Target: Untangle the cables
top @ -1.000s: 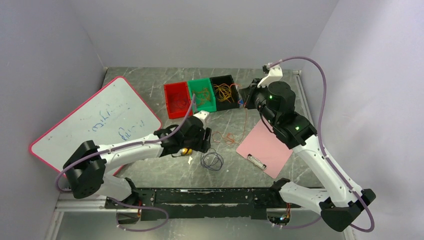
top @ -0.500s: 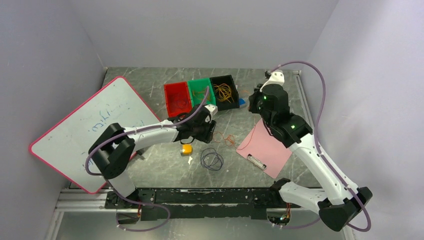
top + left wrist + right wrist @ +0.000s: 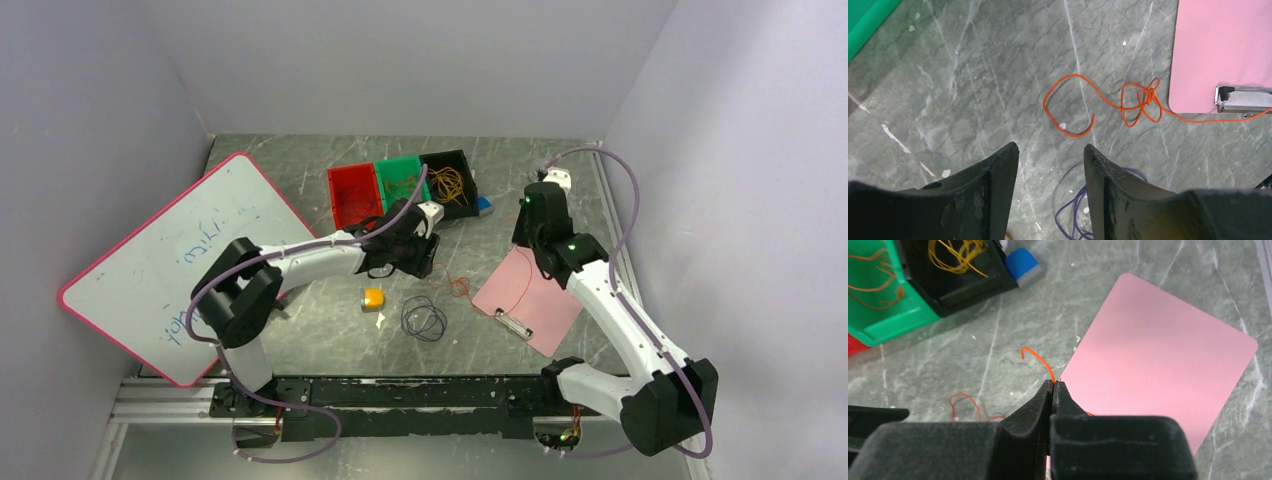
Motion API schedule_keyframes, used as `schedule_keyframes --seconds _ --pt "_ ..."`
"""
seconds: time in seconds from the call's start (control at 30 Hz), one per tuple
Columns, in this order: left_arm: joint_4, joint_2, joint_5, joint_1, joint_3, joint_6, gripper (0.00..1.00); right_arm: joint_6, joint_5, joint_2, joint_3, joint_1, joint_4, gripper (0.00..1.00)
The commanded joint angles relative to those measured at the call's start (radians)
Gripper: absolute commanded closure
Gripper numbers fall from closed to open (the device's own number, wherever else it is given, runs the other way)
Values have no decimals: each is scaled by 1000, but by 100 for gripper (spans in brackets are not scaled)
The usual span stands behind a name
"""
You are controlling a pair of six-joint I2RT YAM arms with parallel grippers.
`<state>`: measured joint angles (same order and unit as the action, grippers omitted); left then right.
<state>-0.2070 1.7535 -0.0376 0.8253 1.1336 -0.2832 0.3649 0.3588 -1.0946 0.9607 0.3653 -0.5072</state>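
My right gripper (image 3: pixel 1053 385) is clenched on 1 end of the orange cable (image 3: pixel 1147 96), which runs over the pink clipboard (image 3: pixel 1223 50) to a knot lying on the table just beside it. My left gripper (image 3: pixel 1049 147) hangs released near that knot, jaws apart around nothing, a purple cable coil (image 3: pixel 1075 215) lying below.

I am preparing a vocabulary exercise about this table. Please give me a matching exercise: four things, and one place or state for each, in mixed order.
1 orange cable
2 purple cable
3 yellow cables
4 pink clipboard

a in the black bin
b pinched in the right fingers
c lying flat, metal clip at one end
d loose coil on the table

Pairs: 1b, 2d, 3a, 4c
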Motion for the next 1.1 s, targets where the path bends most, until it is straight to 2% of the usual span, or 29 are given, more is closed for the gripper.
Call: schedule_keyframes --seconds 0.0,0.2,0.67,1.07 --pt "19 42 -57 -10 44 30 45 3 -60 -12 -39 -35 42 100" --pt "28 95 -96 -11 67 63 45 2 -99 -10 -74 -61 59 100" --pt "2 199 -59 -24 160 191 39 1 -164 -22 -124 -96 89 100" --pt "-2 261 -98 -24 207 219 43 -2 -194 -25 -138 -108 102 100"
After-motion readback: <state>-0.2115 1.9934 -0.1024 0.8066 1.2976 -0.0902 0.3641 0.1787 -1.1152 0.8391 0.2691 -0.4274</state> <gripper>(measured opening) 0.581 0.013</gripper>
